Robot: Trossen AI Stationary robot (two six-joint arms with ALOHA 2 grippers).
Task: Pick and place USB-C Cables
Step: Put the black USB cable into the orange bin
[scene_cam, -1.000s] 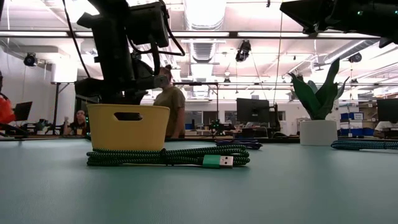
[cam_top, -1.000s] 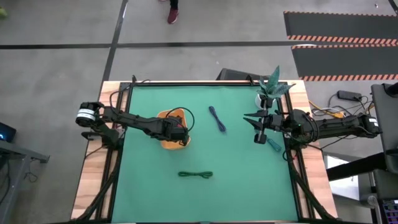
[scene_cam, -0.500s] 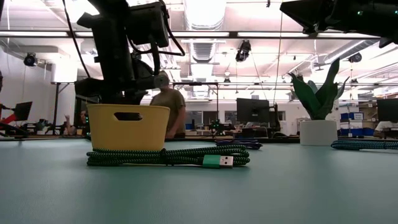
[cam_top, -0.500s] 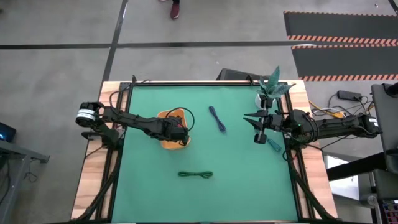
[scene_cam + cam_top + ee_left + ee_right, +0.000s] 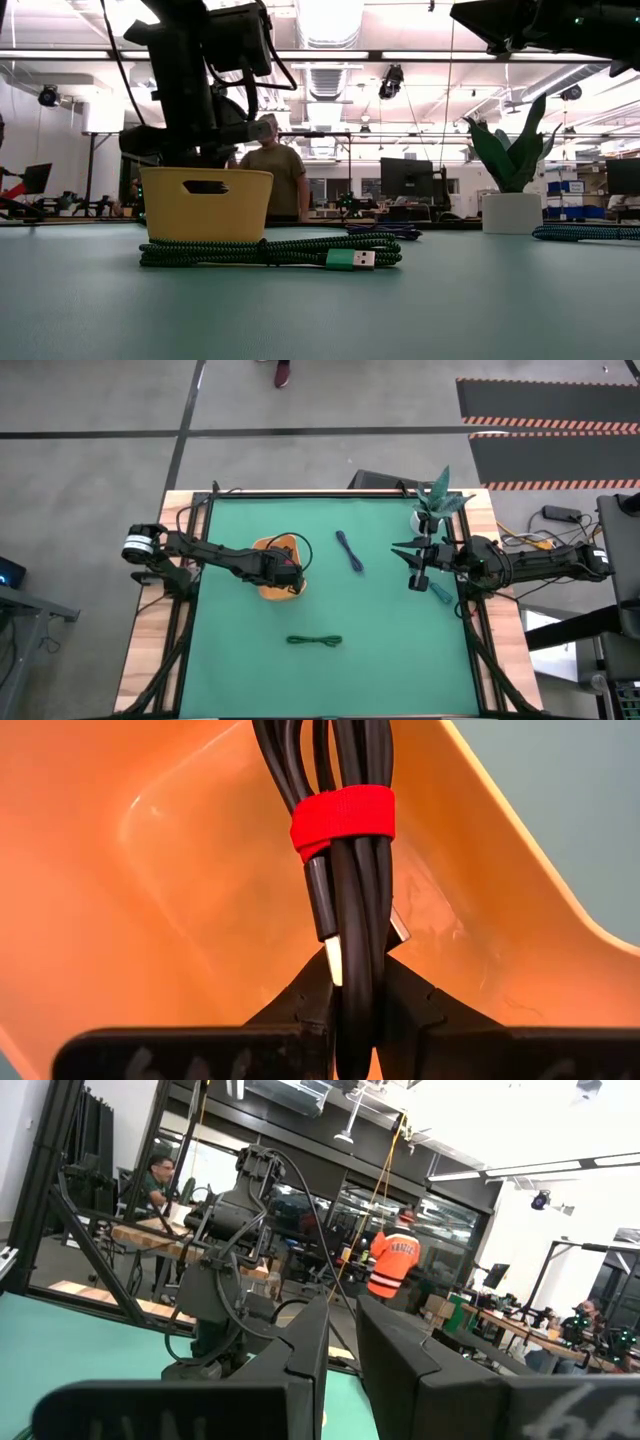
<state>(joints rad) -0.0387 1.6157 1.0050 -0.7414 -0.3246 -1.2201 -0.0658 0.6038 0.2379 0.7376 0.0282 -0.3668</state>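
Stillness marks both arms over the last second: in the high view neither has shifted, and only a person [image 5: 268, 165] in the room behind has stepped a little to the right.

The left tool [image 5: 350, 995] hangs inside the orange tray [image 5: 266, 588] at the desk's left-centre, fingers closed on a black cable [image 5: 345, 840] bound with a red strap [image 5: 345, 815]. The bundle points into the tray's hollow, its plug ends just above the fingers [image 5: 405, 1005]. With the arm at a standstill and the grip not yet released, the likely judgement is that this cable has reached its drop spot and the next step is simply to open the fingers.

The right tool [image 5: 417, 573] waits at the desk's right edge, near the potted plant [image 5: 433, 505]; in its wrist view the fingers [image 5: 390, 1345] stand slightly apart with nothing between them.

Three cables remain out on the green desk [image 5: 380, 630]:
- A blue cable [image 5: 349, 550] lies right of the tray, toward the far side.
- A green cable [image 5: 314, 641] lies near the front, close to the low camera, with its plug showing.
- A teal cable [image 5: 440, 591] lies just beside the right tool, at the desk's right edge.

So the task looks partly done, with one bundle about to land.
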